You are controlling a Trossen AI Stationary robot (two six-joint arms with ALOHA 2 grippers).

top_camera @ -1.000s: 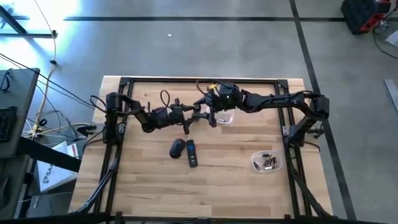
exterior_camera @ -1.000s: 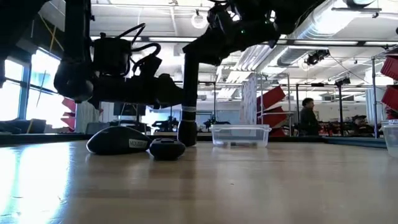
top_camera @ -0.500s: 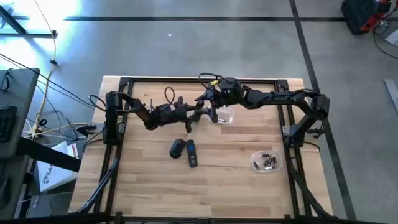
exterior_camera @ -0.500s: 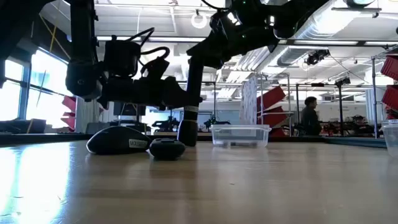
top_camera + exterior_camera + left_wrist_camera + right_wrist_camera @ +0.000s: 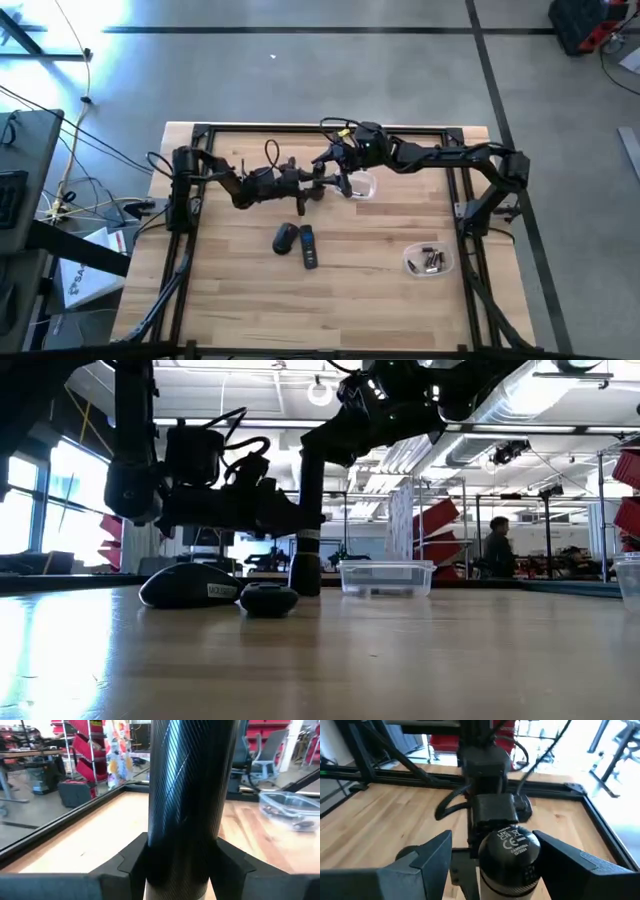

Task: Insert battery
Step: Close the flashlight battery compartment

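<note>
Black flashlight (image 5: 185, 805) stands upright, clamped in left claw (image 5: 182, 870); right claw (image 5: 490, 865) straddles it, fingers apart.

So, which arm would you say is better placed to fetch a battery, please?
Probably right: the right gripper is open around the cylinder and the battery tub lies on its side; the left gripper clamps the cylinder.
</note>
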